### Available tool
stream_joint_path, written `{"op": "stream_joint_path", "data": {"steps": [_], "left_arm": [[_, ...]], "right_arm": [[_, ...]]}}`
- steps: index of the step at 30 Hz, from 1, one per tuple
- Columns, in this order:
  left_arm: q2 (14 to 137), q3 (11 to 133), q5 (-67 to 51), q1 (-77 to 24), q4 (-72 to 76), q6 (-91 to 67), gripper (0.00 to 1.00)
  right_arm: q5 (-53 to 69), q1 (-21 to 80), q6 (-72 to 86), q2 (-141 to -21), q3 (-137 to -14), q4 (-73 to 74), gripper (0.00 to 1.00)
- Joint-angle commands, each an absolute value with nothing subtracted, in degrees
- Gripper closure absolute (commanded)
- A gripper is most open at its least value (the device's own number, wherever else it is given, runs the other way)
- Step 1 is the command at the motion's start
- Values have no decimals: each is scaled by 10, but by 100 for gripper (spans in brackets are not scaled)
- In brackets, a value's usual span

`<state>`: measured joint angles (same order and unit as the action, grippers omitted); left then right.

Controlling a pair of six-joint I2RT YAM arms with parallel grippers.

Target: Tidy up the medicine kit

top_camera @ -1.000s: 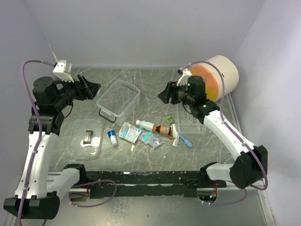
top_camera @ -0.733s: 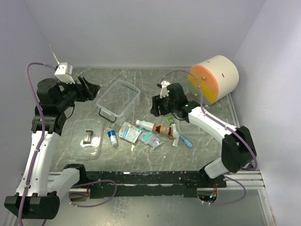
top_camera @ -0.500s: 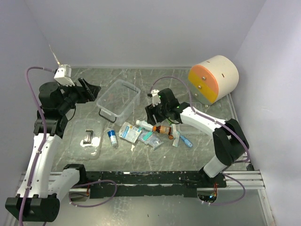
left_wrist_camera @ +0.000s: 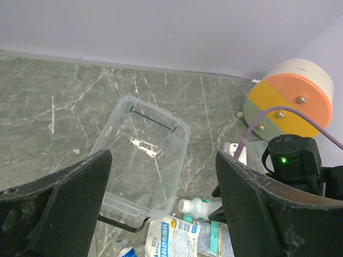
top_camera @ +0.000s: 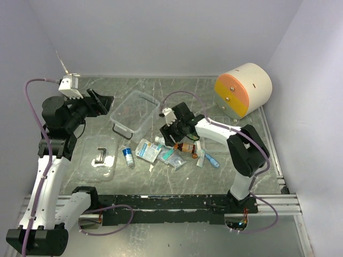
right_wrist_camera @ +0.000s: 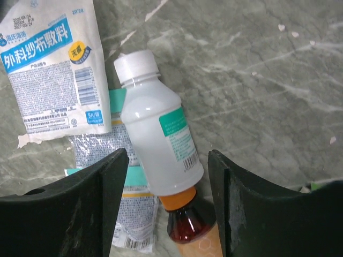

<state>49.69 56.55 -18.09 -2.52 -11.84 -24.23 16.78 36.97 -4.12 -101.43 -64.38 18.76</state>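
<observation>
The medicine kit's clear box [top_camera: 121, 104] stands open and empty left of centre; the left wrist view shows its rim [left_wrist_camera: 157, 113]. Its clear lid with the black handle [top_camera: 100, 156] lies flat in front of it. My left gripper [top_camera: 104, 101] hangs open above the table, left of the box, with nothing between the fingers [left_wrist_camera: 75, 198]. My right gripper [top_camera: 170, 134] is open and low over the pile, its fingers [right_wrist_camera: 102, 198] either side of a lying white bottle [right_wrist_camera: 155, 150], not touching it. An amber bottle with an orange cap [right_wrist_camera: 187, 225] lies against the white bottle's base.
Gauze packets [top_camera: 147, 150], a small blue-and-white tube [top_camera: 128, 157] and other sachets and tubes [top_camera: 206, 159] lie scattered in front of the box. A large cream cylinder with an orange face [top_camera: 244, 88] stands at the back right. Walls close in on three sides.
The right arm swung left and down from beside the cylinder to just over the white bottle. The left gripper's jaws spread a little wider; that arm barely moved.
</observation>
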Motion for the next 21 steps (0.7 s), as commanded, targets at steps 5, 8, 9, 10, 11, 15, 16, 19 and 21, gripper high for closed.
{"op": "stream_joint_path", "data": {"steps": [5,8,9,10,11,15,16,19,21], "left_arm": [[479,560,-169,-30,-102,-236,10],[479,557,-163,-30,-102,-237,10],[480,558,-161,-30,-104,-237,11],[480,559,-160,-30,-105,-235,12],[480,560,-158,-30,-106,-233,13],[477,560,-141,-30,-116,-228,13],[476,559,-133,-30,-117,-230,14],[478,563,-102,-30,-131,-236,14],[481,568,-86,-30,-143,-236,14]], "right_arm": [[216,373,-94,-1069,-680,191,42],[217,373,-89,-1080,-682,184,45],[216,374,-88,-1082,-681,181,46],[216,374,-87,-1082,-679,175,48],[218,374,-85,-1080,-675,167,49],[219,374,-76,-1068,-668,137,57],[216,373,-74,-1065,-666,129,59],[194,373,-63,-1050,-657,95,64],[181,372,-50,-1035,-646,66,70]]}}
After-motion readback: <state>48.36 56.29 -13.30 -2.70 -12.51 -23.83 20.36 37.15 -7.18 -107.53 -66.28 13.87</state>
